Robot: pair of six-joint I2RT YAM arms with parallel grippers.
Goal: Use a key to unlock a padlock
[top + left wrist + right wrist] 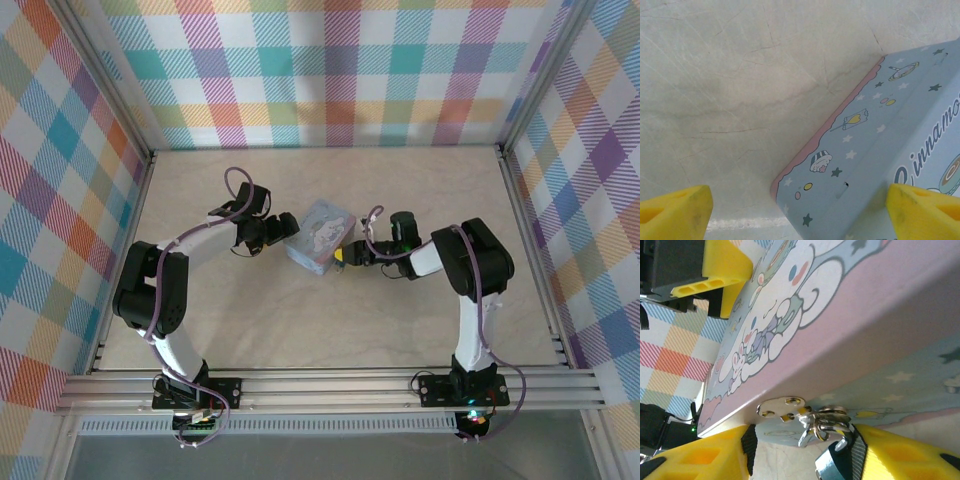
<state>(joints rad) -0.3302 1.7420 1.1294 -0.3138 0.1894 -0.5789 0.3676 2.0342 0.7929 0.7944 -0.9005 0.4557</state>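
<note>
The left fingers [677, 212] stand wide apart at the bottom corners of the left wrist view, straddling a corner of the pale blue tin [875, 140]. One hangs over bare counter [740, 75] at lower left and the other over the lid at lower right, and neither visibly presses the tin. I judge they are set there to brace the tin so it cannot slide while the lock is worked.

In the overhead view the tin sits mid-frame, with the left fingers close on its left and the right fingers close on its right.

In the right wrist view, a silvery hasp [782, 407] juts from the tin's edge at lower centre. The thin shackle [822, 422] is threaded through it, so the padlock [829, 467] sits just below, its dark blue body at the bottom edge. The right fingers [900, 455] are also apart and flank it. The body lies against the right-hand pad while the left-hand pad is clear of it, so nothing is clamped. That stance probably steadies the lock. The bunched metal at the shackle is too tangled to tell whether a key is among it.
</note>
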